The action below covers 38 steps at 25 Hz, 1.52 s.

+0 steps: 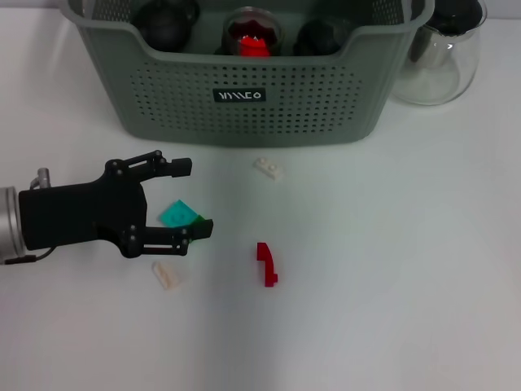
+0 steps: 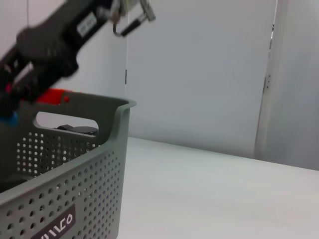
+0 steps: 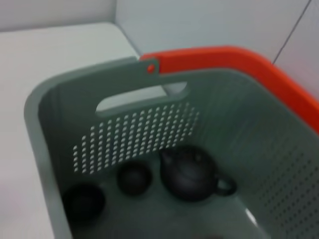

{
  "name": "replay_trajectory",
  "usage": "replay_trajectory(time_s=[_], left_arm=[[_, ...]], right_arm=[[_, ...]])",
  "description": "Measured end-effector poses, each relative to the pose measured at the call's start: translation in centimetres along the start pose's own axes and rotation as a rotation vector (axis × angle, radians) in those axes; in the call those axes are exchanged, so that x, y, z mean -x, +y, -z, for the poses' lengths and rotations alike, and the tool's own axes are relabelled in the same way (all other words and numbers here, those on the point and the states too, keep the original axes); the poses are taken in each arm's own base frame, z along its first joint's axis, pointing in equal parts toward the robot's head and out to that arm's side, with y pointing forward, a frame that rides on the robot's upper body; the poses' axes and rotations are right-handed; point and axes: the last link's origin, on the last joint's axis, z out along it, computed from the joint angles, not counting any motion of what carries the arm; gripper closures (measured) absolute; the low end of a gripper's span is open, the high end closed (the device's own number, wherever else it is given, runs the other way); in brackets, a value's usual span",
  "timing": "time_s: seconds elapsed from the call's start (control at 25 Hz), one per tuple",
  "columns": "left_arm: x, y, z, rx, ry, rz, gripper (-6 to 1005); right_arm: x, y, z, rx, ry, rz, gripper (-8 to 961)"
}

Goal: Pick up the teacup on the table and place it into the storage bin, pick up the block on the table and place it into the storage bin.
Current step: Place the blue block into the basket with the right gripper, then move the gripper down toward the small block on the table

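Observation:
The grey-green storage bin stands at the table's far side; it also shows in the left wrist view and the right wrist view. Two small dark teacups and a dark teapot lie in it. No teacup shows on the table. My left gripper is open at the table's left, its fingers well above a teal block on the table. My right arm hangs above the bin, blurred.
A white block, a red block and a cream block lie on the table. A clear glass carafe stands right of the bin. An orange-red rim shows behind the bin.

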Motion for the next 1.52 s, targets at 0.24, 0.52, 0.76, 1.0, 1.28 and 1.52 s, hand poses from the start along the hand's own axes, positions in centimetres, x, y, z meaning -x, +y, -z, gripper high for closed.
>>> replay_trajectory(time_s=[0.24, 0.52, 0.76, 1.0, 1.28, 1.52], left_arm=[[-0.1, -0.1, 0.0, 0.002, -0.005, -0.006, 237], [-0.1, -0.2, 0.0, -0.002, -0.005, -0.005, 238], [-0.1, 0.0, 0.8, -0.021, 0.018, 0.007, 240], [-0.7, 0.1, 2.2, -0.029, 0.056, 0.0, 241], [-0.8, 0.3, 4.1, -0.021, -0.01, 0.021, 243], [-1.1, 0.4, 5.4, -0.02, -0.119, 0.049, 244]], right_arm=[[-0.8, -0.1, -0.8, -0.013, 0.003, -0.017, 448], [0.0, -0.4, 0.2, -0.026, -0.048, -0.017, 234], [1.2, 0.1, 4.6, 0.031, -0.202, -0.024, 153], [-0.8, 1.7, 10.0, 0.182, -0.355, -0.017, 159], [-7.2, 4.5, 13.1, 0.47, -0.359, 0.021, 159], [-12.5, 5.6, 11.6, 0.554, -0.313, -0.01, 159]])
